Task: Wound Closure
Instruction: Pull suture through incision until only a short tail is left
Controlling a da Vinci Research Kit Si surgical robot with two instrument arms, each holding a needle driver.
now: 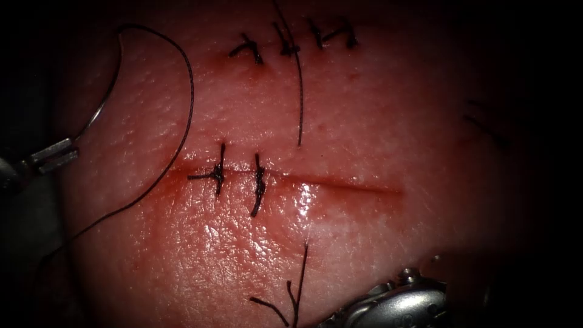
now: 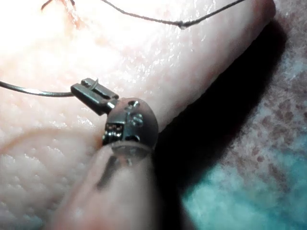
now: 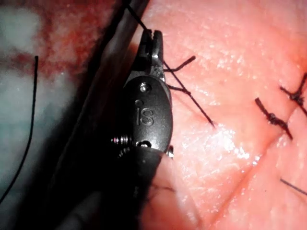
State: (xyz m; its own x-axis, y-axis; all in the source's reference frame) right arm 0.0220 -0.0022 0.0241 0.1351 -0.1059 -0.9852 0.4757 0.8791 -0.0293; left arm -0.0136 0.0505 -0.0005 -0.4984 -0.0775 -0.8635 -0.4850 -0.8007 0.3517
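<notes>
Currently the needle [image 1: 106, 91] arcs clear of the tissue [image 1: 364, 121], left of the cut [image 1: 340, 182], its end clenched in the left tool [image 1: 56, 155] jaws. Right tool [image 3: 152, 40] jaws: closed, thread [image 3: 184, 91] alongside.

We see the left tool [image 2: 91, 91] with jaws closed on the needle [image 2: 33, 91] near one end, above the tissue [image 2: 158, 62]. Thread [image 2: 163, 20] lies across the tissue (one small knot or kink visible).
</notes>
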